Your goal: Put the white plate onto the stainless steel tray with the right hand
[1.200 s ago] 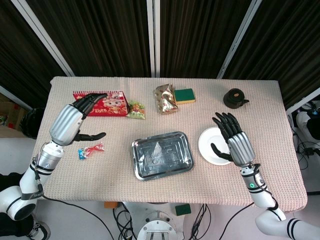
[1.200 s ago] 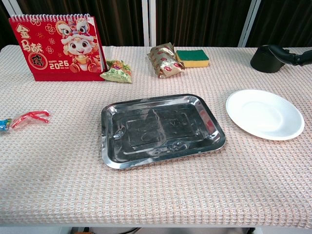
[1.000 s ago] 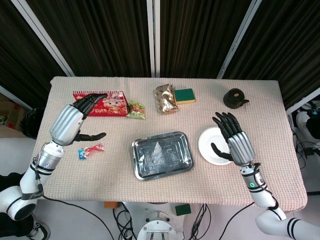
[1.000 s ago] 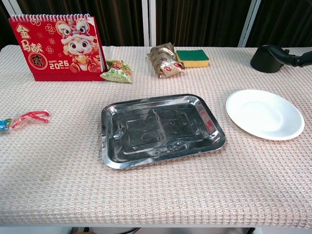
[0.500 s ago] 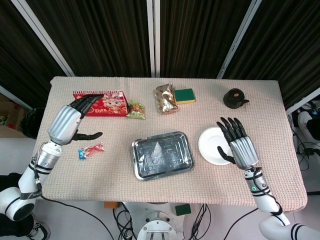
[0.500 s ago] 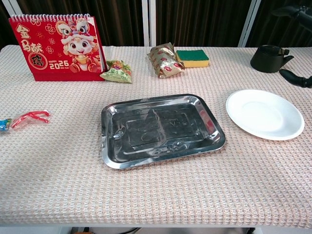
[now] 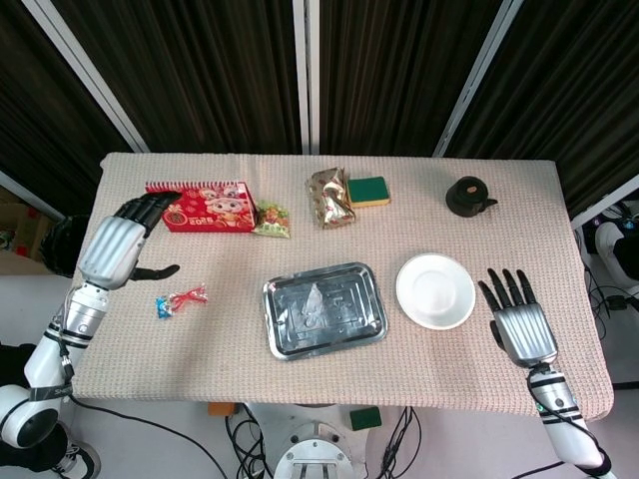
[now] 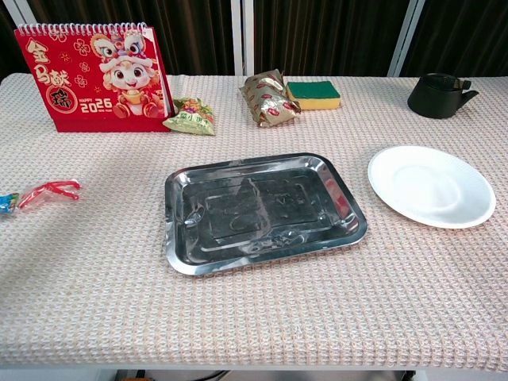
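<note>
The white plate (image 7: 435,290) (image 8: 430,186) lies flat on the cloth, just right of the stainless steel tray (image 7: 324,309) (image 8: 262,210), which holds nothing. My right hand (image 7: 519,321) hovers to the plate's right near the table's front right edge, fingers spread, holding nothing and clear of the plate. At the far left edge my left hand (image 7: 118,245) is raised, open, with nothing in it. Neither hand shows in the chest view.
A red calendar (image 7: 202,207) (image 8: 95,77) stands at the back left, with a green snack bag (image 7: 271,220), a foil packet (image 7: 330,198) and a green sponge (image 7: 368,190) along the back. A black pot (image 7: 468,197) sits back right. Wrapped candy (image 7: 180,299) lies near my left hand.
My right hand has drawn back from over the plate toward the table's front right, leaving the plate uncovered. My left hand has moved outward to the left edge.
</note>
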